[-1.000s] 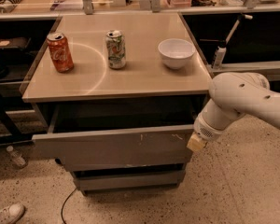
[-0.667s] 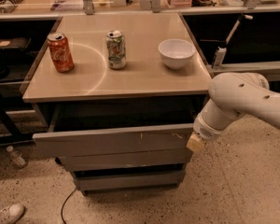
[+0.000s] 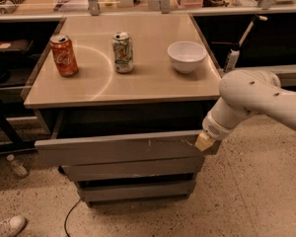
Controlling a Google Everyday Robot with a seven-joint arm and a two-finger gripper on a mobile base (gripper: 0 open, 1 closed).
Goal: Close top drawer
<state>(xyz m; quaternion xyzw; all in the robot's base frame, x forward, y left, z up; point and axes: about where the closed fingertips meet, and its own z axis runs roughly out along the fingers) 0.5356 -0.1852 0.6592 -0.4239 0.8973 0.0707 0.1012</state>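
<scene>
The top drawer [image 3: 118, 149] is a wide grey drawer under the tan countertop, pulled out toward me, with pale scratch marks right of centre. Its dark inside shows above the front. My gripper [image 3: 204, 141] is at the drawer front's right end, its pale tip against the front's upper right corner. The white arm comes in from the right. Two narrower grey drawer fronts [image 3: 133, 169] sit below it.
On the countertop [image 3: 93, 88] stand a red can [image 3: 63, 55], a green-white can [image 3: 122, 52] and a white bowl [image 3: 187, 56]. Dark shelving flanks the cabinet. A bottle [image 3: 17, 166], a shoe [image 3: 9, 227] and a cable [image 3: 69, 218] lie on the speckled floor.
</scene>
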